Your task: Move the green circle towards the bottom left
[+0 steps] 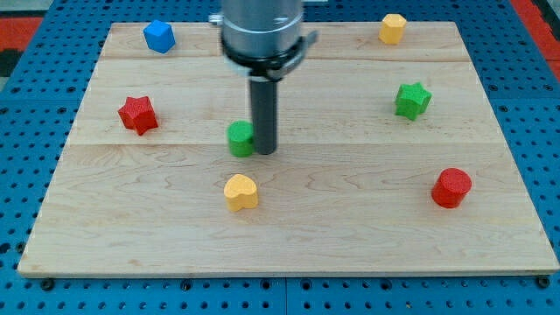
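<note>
At the view's left, a red star (138,115) sits on the table (289,236), with a blue block (158,36) above it near the table's top edge; its shape is hard to make out. Nearer the middle, a yellow block (241,192) with a rounded, heart-like outline lies toward the view's bottom. Just above it stands the green circle (240,138), left of the table's centre. My tip (264,151) is right against the green circle's right side, touching it or nearly so. The arm carries no jaws, only the dark rod, so there is nothing to open or close. Further right, a yellow hexagon-like block (392,28) sits near the top edge, a green star (412,100) lies below it, and a red circle (451,187) rests lower right.
</note>
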Controlling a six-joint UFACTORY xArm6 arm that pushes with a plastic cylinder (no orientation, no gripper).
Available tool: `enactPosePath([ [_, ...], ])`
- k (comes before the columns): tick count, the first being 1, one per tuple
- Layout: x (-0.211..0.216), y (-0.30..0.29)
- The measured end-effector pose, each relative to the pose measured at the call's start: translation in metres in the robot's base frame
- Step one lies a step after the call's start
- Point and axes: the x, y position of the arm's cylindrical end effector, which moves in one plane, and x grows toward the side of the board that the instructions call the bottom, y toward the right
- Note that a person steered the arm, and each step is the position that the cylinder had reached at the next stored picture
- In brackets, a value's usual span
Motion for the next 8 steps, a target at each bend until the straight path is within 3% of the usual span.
enactPosePath([
  [1,-0.009,-0.014],
  [2,-0.038,0.031],
  [3,-0.034,-0.035],
  [4,0.004,-0.117],
  [7,0.029,-0.169],
  [8,-0.012,-0.171],
])
